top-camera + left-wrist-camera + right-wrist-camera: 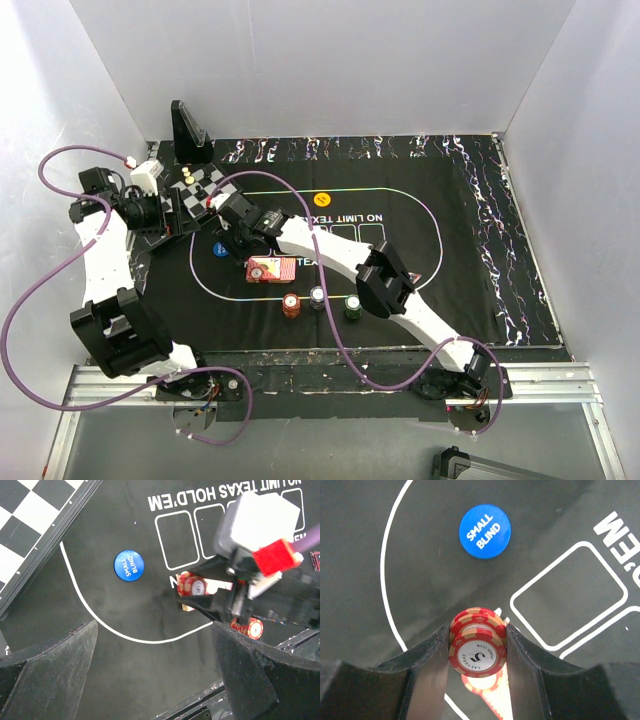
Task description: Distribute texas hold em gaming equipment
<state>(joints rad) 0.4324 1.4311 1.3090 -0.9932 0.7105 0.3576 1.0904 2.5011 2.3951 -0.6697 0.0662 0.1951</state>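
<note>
- The black mat (480,250) covers most of the table; its white oval (437,230) encloses the words NO LIMIT TEXAS HOLD'EM, a row of printed rectangles (569,595) and most of the gaming pieces.
- The right arm (330,255) reaches from its base at the near right diagonally across the oval to its left end; the wrist is turned down toward the mat.
- The left arm (100,260) rises along the mat's left edge and bends inward; its wrist is beside the chessboard (195,190), which lies at the far left corner with small pieces on it.
- The dark triangular marker (188,130) stands upright just beyond the chessboard.
- The playing cards (272,270) lie red backs up inside the oval, toward its right end.
- Three chip piles sit in a row on the oval's near line: red stack (291,305), grey stack (317,298), green stack (352,307).
- The left gripper (154,630) hangs with its jaws spread wide, nothing between them.
- The right gripper (478,628) is clamped on a few red chips (477,652) held in an upright stack, faces up (the top one reads LAS VEGAS and 5); a blurred reddish patch shows beneath them, and I cannot tell what it is.
- The blue button (485,531) marked SMALL BLIND lies flat inside the oval's left curve, near the held chips but apart from them.
- The orange button (321,199) lies by the oval's far line.
</note>
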